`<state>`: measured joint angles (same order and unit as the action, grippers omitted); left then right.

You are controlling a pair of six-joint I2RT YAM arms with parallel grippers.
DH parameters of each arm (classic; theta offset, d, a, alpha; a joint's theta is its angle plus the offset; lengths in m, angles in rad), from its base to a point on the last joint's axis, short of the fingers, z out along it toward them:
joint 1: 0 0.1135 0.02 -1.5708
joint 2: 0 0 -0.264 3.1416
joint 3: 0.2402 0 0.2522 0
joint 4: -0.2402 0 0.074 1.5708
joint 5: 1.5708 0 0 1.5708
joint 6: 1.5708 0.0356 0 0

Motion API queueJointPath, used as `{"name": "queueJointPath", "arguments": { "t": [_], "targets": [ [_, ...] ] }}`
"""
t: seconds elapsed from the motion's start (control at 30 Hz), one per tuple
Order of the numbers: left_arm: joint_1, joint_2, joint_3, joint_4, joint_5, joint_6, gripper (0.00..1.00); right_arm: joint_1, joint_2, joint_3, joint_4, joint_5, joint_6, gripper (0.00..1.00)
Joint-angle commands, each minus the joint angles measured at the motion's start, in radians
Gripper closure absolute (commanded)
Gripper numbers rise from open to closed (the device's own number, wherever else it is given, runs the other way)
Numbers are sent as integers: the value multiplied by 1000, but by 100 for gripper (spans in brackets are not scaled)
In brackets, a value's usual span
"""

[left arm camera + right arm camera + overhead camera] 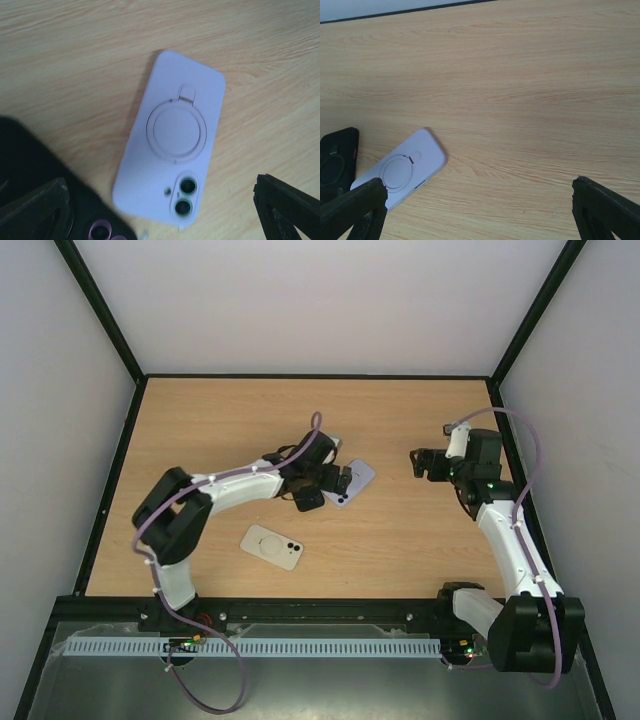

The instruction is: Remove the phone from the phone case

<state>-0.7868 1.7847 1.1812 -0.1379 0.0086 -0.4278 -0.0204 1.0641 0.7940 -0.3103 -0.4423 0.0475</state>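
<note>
A light wooden table point(420, 540) is seen from above, with two robot arms bolted at its near edge. The left arm reaches to the middle of the table. Its left gripper point(159, 192) hovers just above a lavender silicone phone case point(172, 150), fingers spread wide apart, one on each side and touching nothing.

The lavender case lies flat on the wood, back side up, at the table's centre. A round fold-out ring stand point(176, 131) sits flat on its back. The phone point(184, 196) shows only as two camera lenses through the case's corner cut-out, so it is inside the case.

A black phone case point(337, 162), also back up, lies just beside the lavender one, partly under the left finger.

A white, phone-shaped slab with a printed ring point(272, 547) lies apart, nearer the left arm's base.

The right gripper point(477, 202) hangs above bare wood to the right, well apart from the cases, fingers spread wide and holding nothing.
</note>
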Motion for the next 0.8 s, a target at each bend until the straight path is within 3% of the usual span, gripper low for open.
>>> {"name": "queueJointPath", "arguments": {
  "t": [0.0, 0.13, 0.37, 0.77],
  "targets": [
    [-5, 133, 140, -31, 5, 80, 0, -7, -19, -15, -10, -11, -28, 3],
    [-6, 238, 261, -101, -22, 157, 0, -8, -14, -15, -14, -11, -33, 3],
    [-6, 387, 441, -221, 54, 234, 0, -9, -16, -19, -14, -13, -35, 3],
    [-49, 424, 415, -254, 107, 245, 0, -9, -37, -20, -14, -7, -38, 2]
  ]
}}
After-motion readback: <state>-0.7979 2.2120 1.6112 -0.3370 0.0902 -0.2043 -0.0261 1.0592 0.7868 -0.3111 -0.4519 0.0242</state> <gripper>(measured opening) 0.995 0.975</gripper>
